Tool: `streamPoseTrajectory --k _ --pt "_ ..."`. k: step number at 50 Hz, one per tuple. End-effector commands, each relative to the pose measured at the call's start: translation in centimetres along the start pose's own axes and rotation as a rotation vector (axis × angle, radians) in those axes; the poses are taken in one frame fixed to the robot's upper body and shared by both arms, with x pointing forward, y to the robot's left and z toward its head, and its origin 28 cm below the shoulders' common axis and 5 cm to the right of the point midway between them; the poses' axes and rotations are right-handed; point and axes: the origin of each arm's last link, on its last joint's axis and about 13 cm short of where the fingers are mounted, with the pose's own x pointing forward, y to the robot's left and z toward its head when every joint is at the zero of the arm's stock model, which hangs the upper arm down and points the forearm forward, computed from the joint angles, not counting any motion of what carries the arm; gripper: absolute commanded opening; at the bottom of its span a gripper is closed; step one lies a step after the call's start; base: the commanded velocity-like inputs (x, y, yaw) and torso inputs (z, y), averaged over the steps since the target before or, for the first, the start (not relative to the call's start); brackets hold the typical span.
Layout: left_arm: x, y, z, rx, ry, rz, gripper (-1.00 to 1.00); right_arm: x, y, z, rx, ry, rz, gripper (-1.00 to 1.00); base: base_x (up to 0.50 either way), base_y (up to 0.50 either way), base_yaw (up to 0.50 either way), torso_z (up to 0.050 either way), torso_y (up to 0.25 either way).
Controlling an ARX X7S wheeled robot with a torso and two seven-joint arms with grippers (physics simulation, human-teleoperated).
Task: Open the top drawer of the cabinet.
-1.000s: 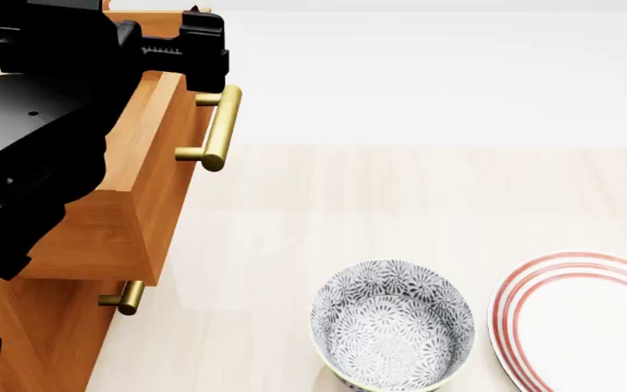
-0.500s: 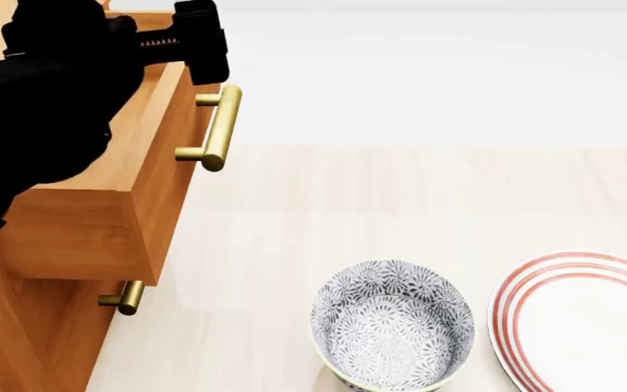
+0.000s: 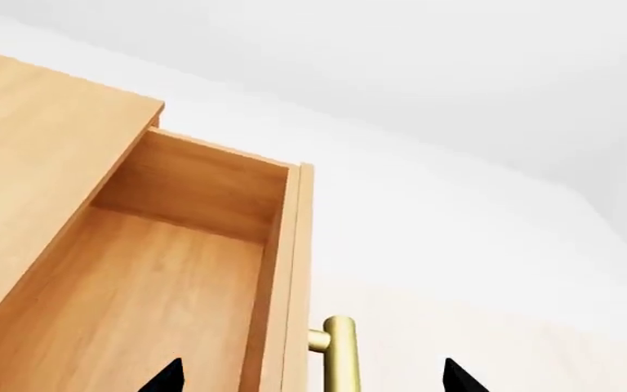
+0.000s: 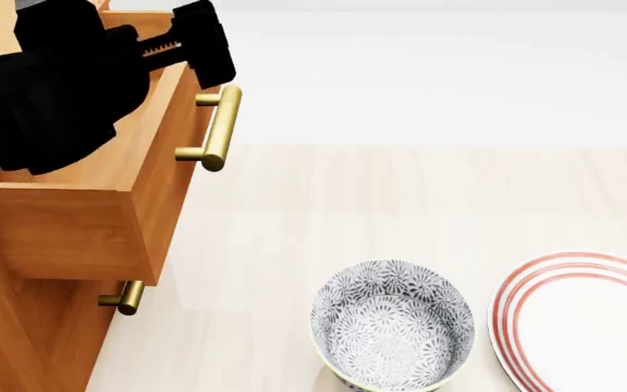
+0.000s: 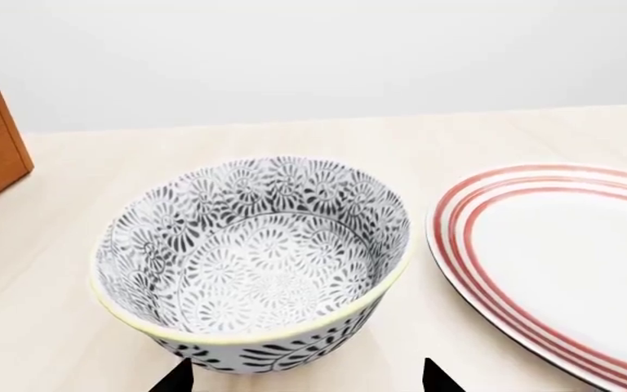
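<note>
In the head view, the left arm is reaching over the top drawer [image 4: 95, 204], which is standing pulled out of the cabinet [image 4: 20, 343] at the left; the left tool [image 4: 188, 49] is hovering above the drawer's brass handle [image 4: 218, 126], apart from it.

In the left wrist view, both fingertips [image 3: 164, 377] are showing wide apart, straddling the handle without touching.

In the right wrist view, the right tool [image 5: 304, 377] is hanging spread over the patterned bowl [image 5: 254, 261], just beside the striped plate [image 5: 553, 253].
</note>
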Motion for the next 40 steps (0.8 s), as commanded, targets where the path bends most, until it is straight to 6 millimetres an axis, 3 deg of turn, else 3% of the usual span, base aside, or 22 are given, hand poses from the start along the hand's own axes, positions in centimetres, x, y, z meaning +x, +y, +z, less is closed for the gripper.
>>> streamPoseTrajectory --k 1,20,25,40 --pt "-0.2 -0.8 0.5 -0.083 0.066 -0.021 1.0 0.2 0.1 0.0 0.006 -0.011 0.004 1.0 0.0 0.0 0.0 0.0 0.0" --pt "0.3 -0.9 0.9 -0.164 0.178 0.066 1.0 0.2 0.1 0.0 0.003 -0.002 0.005 1.0 0.0 0.0 0.0 0.0 0.0" --pt "0.3 -1.0 1.7 -0.258 0.217 0.071 1.0 0.2 0.1 0.0 0.002 -0.001 0.005 1.0 0.0 0.0 0.0 0.0 0.0" --pt "0.2 -1.8 3.3 -0.326 0.26 0.099 1.0 0.2 0.1 0.0 0.002 0.001 0.001 1.0 0.0 0.0 0.0 0.0 0.0"
